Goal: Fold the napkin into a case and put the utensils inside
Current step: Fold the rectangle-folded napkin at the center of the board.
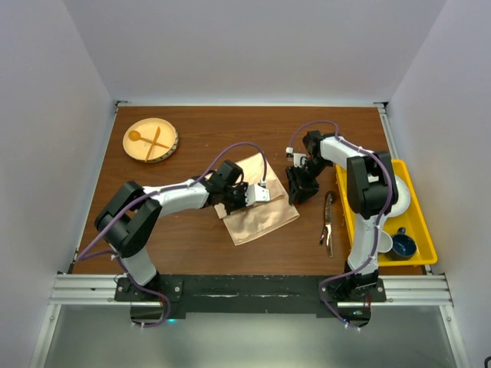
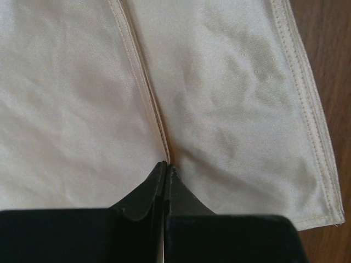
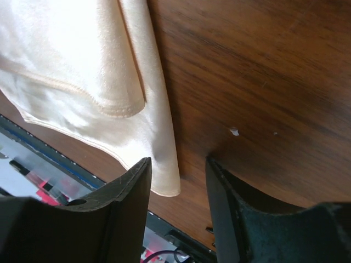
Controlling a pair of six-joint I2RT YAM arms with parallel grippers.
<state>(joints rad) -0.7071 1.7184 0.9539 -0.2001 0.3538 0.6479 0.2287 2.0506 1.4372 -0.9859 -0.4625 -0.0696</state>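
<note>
Your left gripper [image 2: 165, 166] sits closed tight at the napkin's [image 2: 230, 109] middle seam, while your right gripper [image 3: 176, 160] gapes empty beside its corner.

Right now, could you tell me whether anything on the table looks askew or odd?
The folded napkin lies skewed to the edges of the table, and at one corner its layers do not line up.

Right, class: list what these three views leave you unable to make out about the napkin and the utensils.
1. Top view: how many utensils lie beside the yellow tray; too small and overlapping.
2. Left wrist view: whether the shut left jaws pinch the napkin's hem; their tips cover it.
3. Right wrist view: most of the napkin, cut off by the left and top edges.
</note>
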